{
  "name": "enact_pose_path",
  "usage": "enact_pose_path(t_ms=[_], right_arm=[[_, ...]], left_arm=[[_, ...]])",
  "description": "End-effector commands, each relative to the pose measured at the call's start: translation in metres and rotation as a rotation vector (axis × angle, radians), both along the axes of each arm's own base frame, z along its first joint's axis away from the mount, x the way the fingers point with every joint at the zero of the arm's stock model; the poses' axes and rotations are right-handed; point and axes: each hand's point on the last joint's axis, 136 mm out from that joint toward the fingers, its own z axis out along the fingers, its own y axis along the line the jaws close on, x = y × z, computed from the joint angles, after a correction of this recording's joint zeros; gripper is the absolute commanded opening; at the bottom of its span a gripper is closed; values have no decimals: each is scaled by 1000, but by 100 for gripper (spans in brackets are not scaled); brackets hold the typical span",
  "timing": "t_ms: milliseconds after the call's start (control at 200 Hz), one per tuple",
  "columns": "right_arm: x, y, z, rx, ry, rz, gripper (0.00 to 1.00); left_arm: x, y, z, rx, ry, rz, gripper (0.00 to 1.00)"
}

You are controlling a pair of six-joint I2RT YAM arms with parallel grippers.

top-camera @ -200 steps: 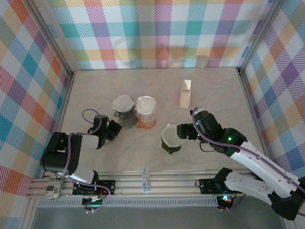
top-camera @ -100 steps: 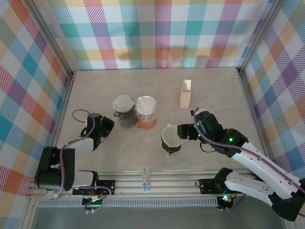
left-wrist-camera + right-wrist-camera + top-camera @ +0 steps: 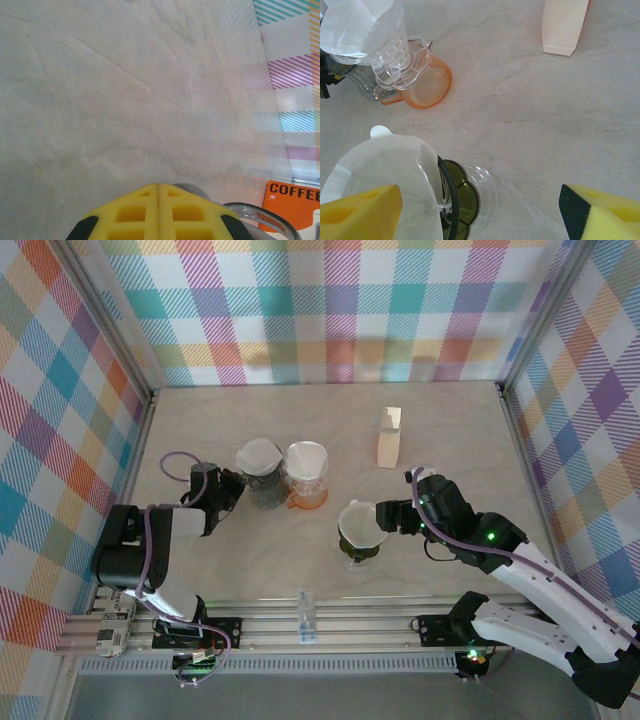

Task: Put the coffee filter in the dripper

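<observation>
1. White paper marks the task's thing at the lower middle of the top view. The filter is set in the green dripper, which stands on the table apart from the other two drippers.
2. In the right wrist view the paper is seen to rise well above the dripper's rim and to lean toward the lower left of the frame. It is therefore judged to be not fully seated.
3. The right hand is held just beside that dripper with its jaws spread wide and nothing gripped. Its yellow fingers are seen at both lower corners of the wrist view. Whether the lower-left one touches the paper cannot be told.
4. The left hand is closed completely with nothing in it, just left of the grey dripper. That dripper and the orange dripper touching it are each lined with paper.
5. A filter carton is stood upright toward the upper right, well apart from everything else.
6. The step in hand is judged to be the closed left hand's move to push the grey and orange drippers to the right, late in the task.
7. The push of those two drippers by the left hand is called for next, with the right hand kept still, so that the light paper is not dragged out. A gentle press into the cone may be needed later.
</observation>
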Motion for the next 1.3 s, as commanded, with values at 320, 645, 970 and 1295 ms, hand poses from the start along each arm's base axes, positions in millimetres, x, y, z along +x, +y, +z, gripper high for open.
enact_pose_path(t_ms=[320, 645, 970, 1295], right_arm=[[4, -5, 0, -21, 4, -31, 83], [6, -5, -10, -26, 24, -52, 83], [13, -13, -11, -54, -4, -104, 84], [13, -23, -12, -52, -43, -138, 87]], left_arm=[[15, -44, -15, -49, -32, -120, 0], [16, -83, -20, -52, -28, -206, 0], [-5, -56, -28, 65, 74, -128, 0], [-37, -39, -19, 124, 114, -103, 0]])
